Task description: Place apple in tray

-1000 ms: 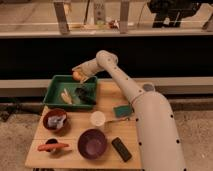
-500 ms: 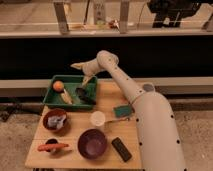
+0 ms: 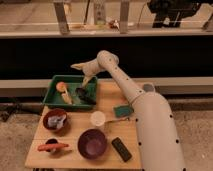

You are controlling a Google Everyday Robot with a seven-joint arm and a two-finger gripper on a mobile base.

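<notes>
Along the near edge of the desk, a carrot (image 3: pixel 52 146) is seen at the left corner, a purple bowl (image 3: pixel 92 143) near the middle, and a black block (image 3: pixel 121 149) towards the right corner. Further in, a dark red bowl (image 3: pixel 55 120) is set by the left edge, a white cup (image 3: pixel 98 118) at the centre, and a green sponge (image 3: pixel 122 111) to the right.

The far left corner is taken up by the tray (image 3: pixel 53 96), its long axis laid along the far edge. The apple (image 3: pixel 61 86) is found inside it, in the left half, resting on the floor beside a pale banana-like piece (image 3: pixel 67 98); a dark object (image 3: pixel 85 95) lies in the right half.

The gripper (image 3: pixel 78 66) is held above the tray's far rim, apart from the apple. Nothing is seen in it; it is wide open. From it the apple lies down, to the left and towards the near edge. Being round, the apple has no long axis and no heading. The placing is judged done, with only a retreat upward left.
</notes>
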